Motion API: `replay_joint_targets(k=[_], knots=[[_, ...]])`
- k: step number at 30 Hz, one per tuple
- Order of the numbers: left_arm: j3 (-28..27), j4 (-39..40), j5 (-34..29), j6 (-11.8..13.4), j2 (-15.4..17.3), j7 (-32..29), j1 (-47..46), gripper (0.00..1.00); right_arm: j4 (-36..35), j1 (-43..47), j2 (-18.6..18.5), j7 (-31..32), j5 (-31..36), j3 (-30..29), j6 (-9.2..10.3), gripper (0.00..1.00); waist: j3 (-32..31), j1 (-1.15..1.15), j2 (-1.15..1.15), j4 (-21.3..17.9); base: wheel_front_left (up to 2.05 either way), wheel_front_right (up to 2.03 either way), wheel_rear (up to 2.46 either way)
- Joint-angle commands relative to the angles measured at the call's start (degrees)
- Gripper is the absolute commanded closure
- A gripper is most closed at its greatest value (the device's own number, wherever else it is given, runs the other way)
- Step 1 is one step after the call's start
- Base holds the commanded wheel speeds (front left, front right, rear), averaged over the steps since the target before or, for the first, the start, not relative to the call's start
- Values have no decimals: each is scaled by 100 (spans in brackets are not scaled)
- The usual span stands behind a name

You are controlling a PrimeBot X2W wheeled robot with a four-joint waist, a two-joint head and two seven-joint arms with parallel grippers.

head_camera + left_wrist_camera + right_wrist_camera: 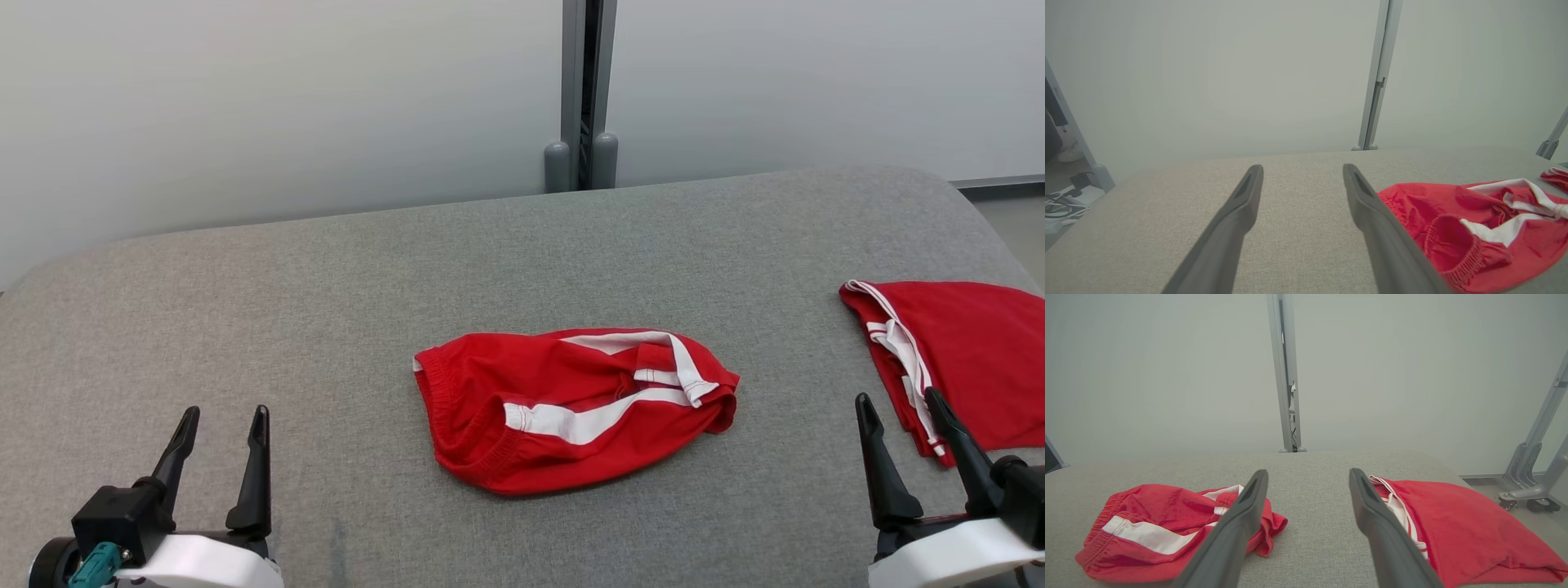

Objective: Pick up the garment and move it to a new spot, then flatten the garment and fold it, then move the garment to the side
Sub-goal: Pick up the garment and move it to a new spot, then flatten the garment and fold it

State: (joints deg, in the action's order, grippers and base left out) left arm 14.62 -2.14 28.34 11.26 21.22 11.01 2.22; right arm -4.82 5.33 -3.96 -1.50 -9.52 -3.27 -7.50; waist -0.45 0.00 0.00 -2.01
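Head view: my left gripper (226, 412) and right gripper (897, 398) both stand spread, empty, above the table (326, 286). I see the crumpled garment (563, 408) mid-table between them, a folded cloth (971, 351) by the right one. Left wrist view adds floor cables (1061, 206)

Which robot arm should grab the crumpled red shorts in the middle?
Probably left. The left gripper is open, and the crumpled shorts turn their elastic waistband toward it. The right gripper, also open, sits right by the folded red garment.
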Motion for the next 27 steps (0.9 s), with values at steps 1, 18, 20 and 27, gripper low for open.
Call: replay_joint_targets(k=[1, 18, 20, 27], knots=[[-6, 26, 18, 43, 36, -13, 49, 0, -30, 59, -2, 14, 41, -20, 2, 0, 2, 0, 0, 5, 0, 0, 0], [333, 194, -43, -23, -94, -300, -361, 0, -88, -101, 34, -23, -12, -14, 2, 0, 280, 0, 0, 46, 0, 0, 0], [524, 216, -48, -130, -167, -462, -510, 0, -88, -140, 36, -26, -16, 21, 2, 0, 377, 0, 0, 11, 0, 0, 0], [1368, -9, 156, -754, -526, -1296, -1091, 0, -15, -300, 46, -46, -57, 135, 2, 0, 775, 0, 0, -238, 0, 0, 0]])
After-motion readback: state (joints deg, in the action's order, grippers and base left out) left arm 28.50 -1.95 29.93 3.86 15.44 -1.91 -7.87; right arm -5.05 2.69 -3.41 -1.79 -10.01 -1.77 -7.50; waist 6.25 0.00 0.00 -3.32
